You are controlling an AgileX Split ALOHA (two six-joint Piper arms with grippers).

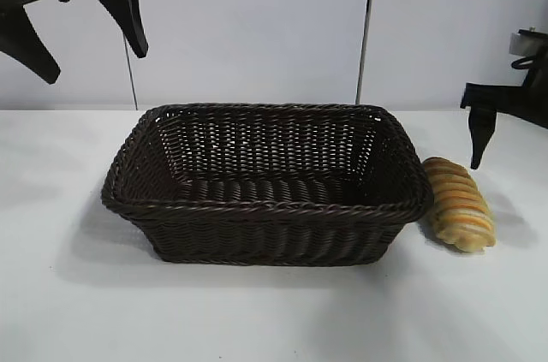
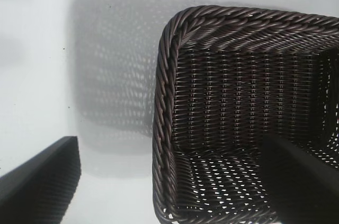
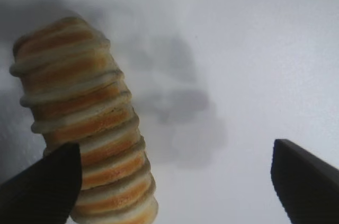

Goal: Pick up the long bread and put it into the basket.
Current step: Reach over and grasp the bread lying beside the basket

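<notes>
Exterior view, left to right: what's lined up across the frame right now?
Left gripper, raised at top left → basket at centre → long bread on the table beside the basket's right end → right gripper, with only one finger in frame above the bread.

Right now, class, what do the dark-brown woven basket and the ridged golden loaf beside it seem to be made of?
Dark-brown woven basket: wicker or plastic imitation; its interlaced strands and braided rim shine slightly.
Ridged golden loaf: perhaps real bread, perhaps a foam or plastic replica; matte crust, very even orange-and-pale bands.
</notes>
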